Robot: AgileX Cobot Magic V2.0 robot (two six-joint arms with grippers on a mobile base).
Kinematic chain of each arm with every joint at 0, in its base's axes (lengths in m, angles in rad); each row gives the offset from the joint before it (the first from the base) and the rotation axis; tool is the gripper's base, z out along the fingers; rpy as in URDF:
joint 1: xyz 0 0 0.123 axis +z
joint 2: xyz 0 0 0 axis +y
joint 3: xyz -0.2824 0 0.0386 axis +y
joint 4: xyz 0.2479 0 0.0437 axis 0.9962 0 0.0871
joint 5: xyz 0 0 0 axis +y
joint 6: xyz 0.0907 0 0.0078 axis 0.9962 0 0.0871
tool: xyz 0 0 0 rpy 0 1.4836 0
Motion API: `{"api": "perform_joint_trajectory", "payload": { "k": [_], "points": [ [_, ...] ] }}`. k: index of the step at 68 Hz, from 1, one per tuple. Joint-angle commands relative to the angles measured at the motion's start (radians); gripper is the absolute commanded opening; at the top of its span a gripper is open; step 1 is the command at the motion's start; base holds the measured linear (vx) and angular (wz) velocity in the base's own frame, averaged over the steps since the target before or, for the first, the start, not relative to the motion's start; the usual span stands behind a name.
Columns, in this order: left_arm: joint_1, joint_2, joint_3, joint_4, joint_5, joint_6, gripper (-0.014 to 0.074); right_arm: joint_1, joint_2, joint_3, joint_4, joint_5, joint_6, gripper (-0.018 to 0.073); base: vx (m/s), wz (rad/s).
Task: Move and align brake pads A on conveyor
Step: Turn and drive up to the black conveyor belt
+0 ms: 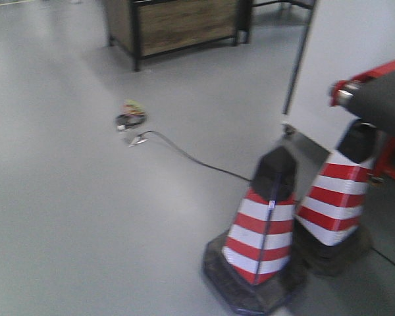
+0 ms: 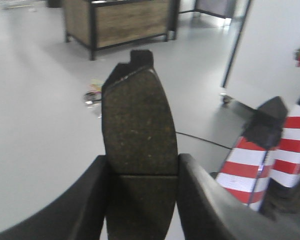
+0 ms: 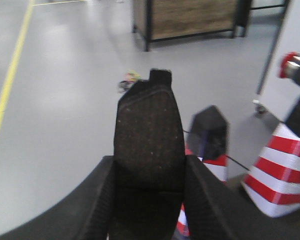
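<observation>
In the left wrist view, a dark grey brake pad (image 2: 139, 125) stands on end above the floor, tab upward and groove level with the fingertips. My left gripper (image 2: 142, 172) is shut on its sides. The right wrist view shows a second brake pad (image 3: 149, 130) held the same way, with my right gripper (image 3: 149, 175) shut on it. Both pads hang over bare grey floor. The conveyor (image 1: 385, 99) shows only as a dark belt end with a red frame at the right edge of the front view. Neither gripper appears in that view.
Two red-and-white traffic cones (image 1: 263, 230) (image 1: 339, 197) stand on the floor beside the conveyor end. A black cable (image 1: 184, 155) runs from a small bundle (image 1: 130, 118) toward the cones. A wooden cabinet (image 1: 178, 23) stands at the back, beside a white panel (image 1: 355, 59).
</observation>
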Motion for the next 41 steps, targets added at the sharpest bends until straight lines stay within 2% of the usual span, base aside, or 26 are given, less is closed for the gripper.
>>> {"api": "perform_joint_trajectory", "payload": {
  "k": [1,41],
  "points": [
    [-0.001,0.011,-0.027,-0.007,-0.099,-0.002,-0.0006,-0.003,0.01,-0.031,-0.002,-0.099,0.0,-0.0007,0.21,-0.83],
    [-0.001,0.011,-0.027,-0.007,-0.099,-0.002,-0.0006,-0.003,0.01,-0.031,-0.002,-0.099,0.0,-0.0007,0.15,-0.87]
  ]
}}
